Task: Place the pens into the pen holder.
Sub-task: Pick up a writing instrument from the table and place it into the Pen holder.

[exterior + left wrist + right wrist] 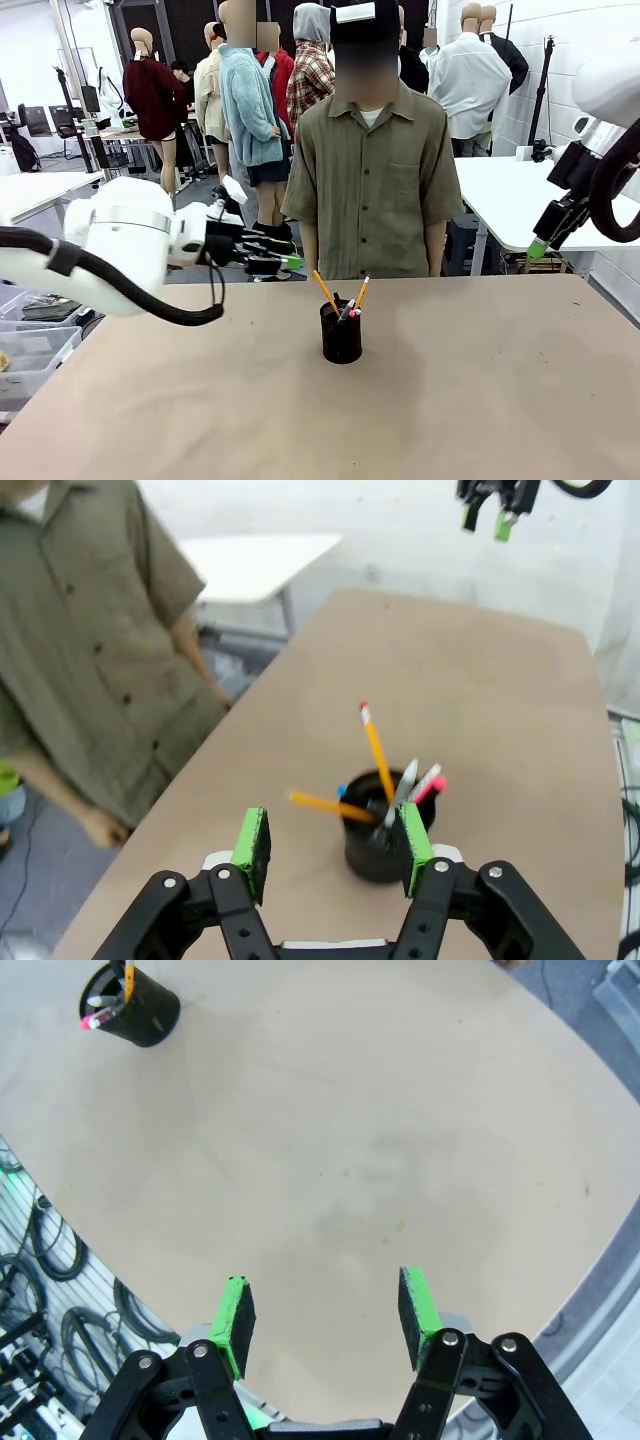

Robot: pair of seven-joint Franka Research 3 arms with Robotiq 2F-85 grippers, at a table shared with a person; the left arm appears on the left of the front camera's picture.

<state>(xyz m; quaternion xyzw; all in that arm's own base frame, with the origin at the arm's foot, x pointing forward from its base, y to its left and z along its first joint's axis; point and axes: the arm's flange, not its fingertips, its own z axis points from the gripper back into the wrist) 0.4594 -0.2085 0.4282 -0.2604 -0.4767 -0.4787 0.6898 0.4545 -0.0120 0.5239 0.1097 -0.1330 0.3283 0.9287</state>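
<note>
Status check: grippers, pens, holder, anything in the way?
Left gripper open, empty, raised left of holder. Right gripper open, empty, off to the side. Pens standing in pen holder. No obstruction on table.

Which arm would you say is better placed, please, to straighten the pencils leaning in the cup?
Left, probably. Its open tool is raised to the left of the black cup and its pencils. The right tool, also open, is raised off at the table's far right edge.

Across my tan counter (pixel 480 400) stands a person in an olive shirt (pixel 370 190), a white table (pixel 520 200) far right.
</note>
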